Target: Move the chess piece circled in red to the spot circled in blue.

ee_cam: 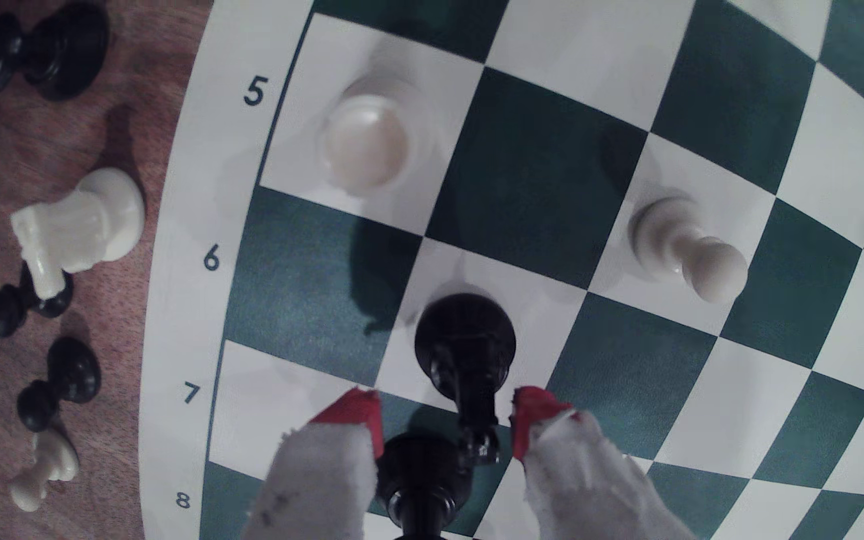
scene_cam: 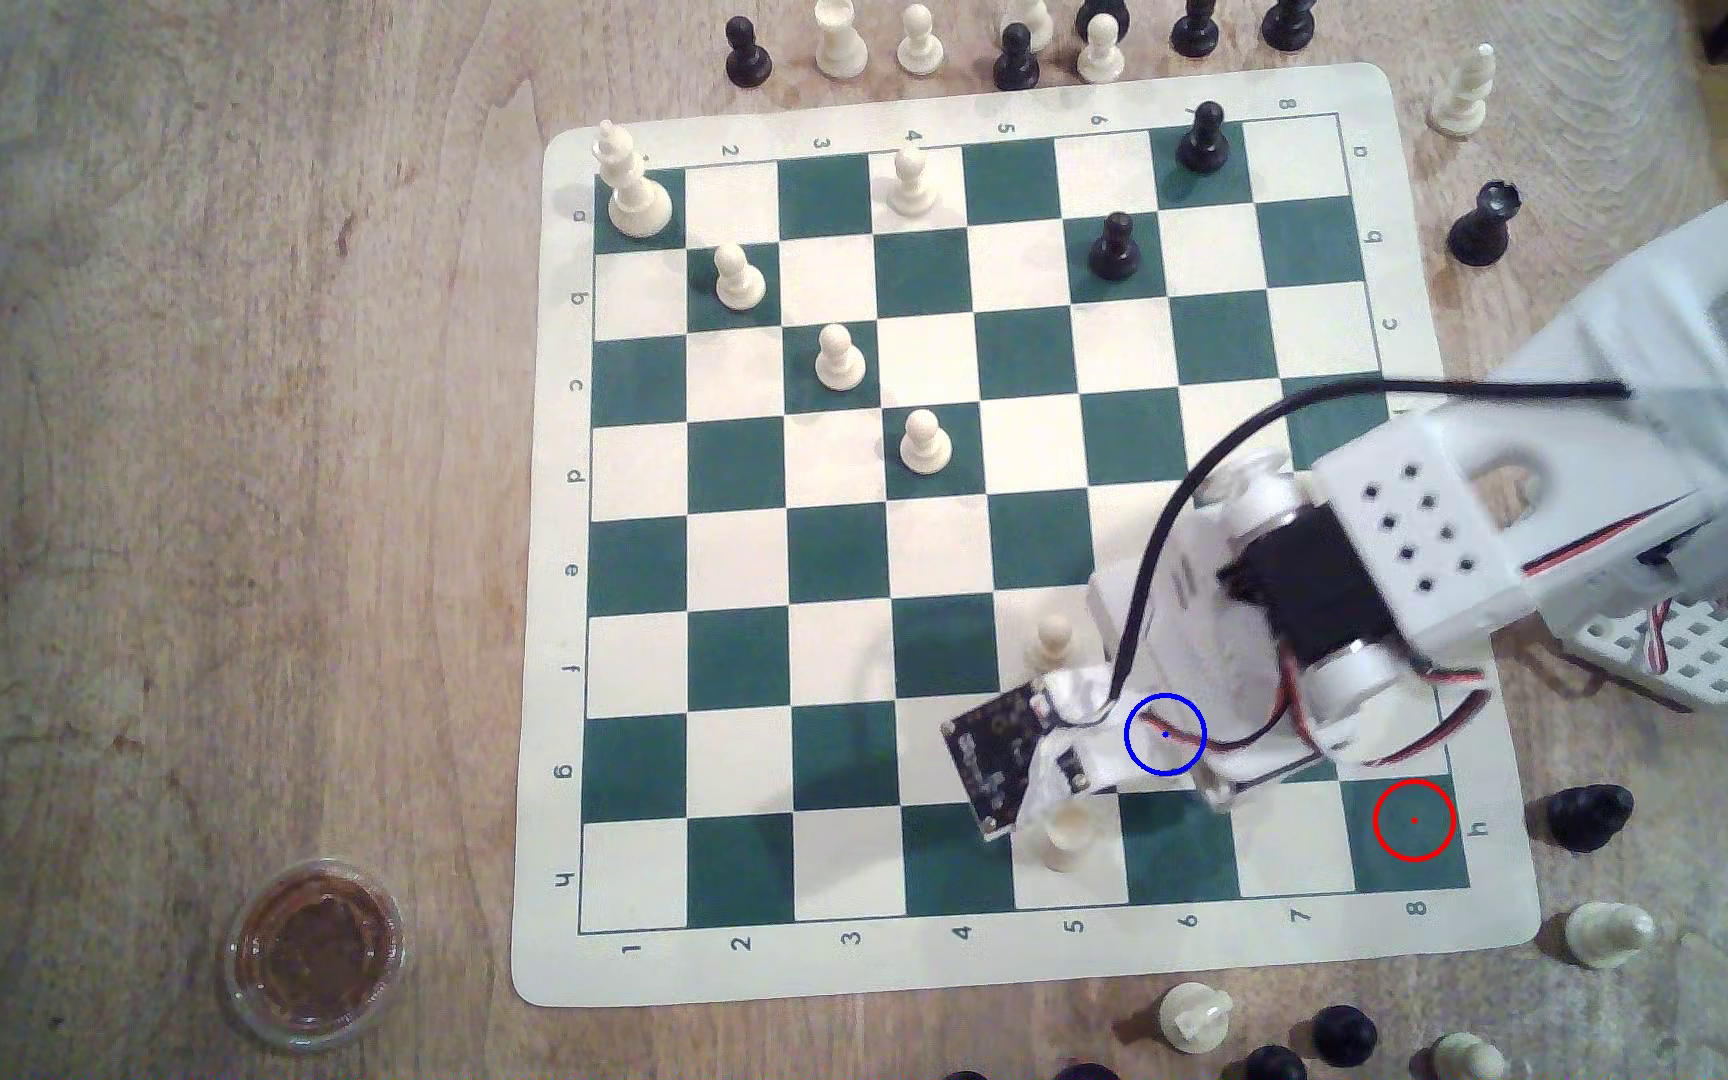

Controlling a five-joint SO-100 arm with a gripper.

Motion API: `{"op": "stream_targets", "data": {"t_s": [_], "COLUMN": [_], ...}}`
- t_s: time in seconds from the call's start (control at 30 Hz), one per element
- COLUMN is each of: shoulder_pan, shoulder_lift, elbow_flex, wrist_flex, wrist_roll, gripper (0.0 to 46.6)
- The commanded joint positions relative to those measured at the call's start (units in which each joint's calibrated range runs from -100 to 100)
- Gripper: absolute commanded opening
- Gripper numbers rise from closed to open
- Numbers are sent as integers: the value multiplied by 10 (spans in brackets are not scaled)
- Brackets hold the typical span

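Ext. view: red-ringed square (scene_cam: 1414, 820) is seen bare; the spot (scene_cam: 1164, 735) is covered by the arm. Wrist view: the chess piece (ee_cam: 465, 342) is seen standing on a white square, probably the spot, between parted gripper (ee_cam: 445, 415) fingers, apparently released. Only retreat is left.

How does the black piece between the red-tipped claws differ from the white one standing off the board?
The chess piece is black; the other piece is cream-white. The chess piece stands upright on a cream board square; the other piece stands upright on the wooden table. Both have round bases.
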Motion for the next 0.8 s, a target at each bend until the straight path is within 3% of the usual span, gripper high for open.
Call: {"op": "stream_targets", "data": {"t_s": [0.0, 0.37, 0.77], "shoulder_pan": [11, 23, 36], "shoulder_lift": [-77, -223, -347], "elbow_flex": [-33, -24, 111], "wrist_flex": [34, 116, 77], "wrist_roll": [2, 0, -2], "gripper": [143, 131, 136]}}
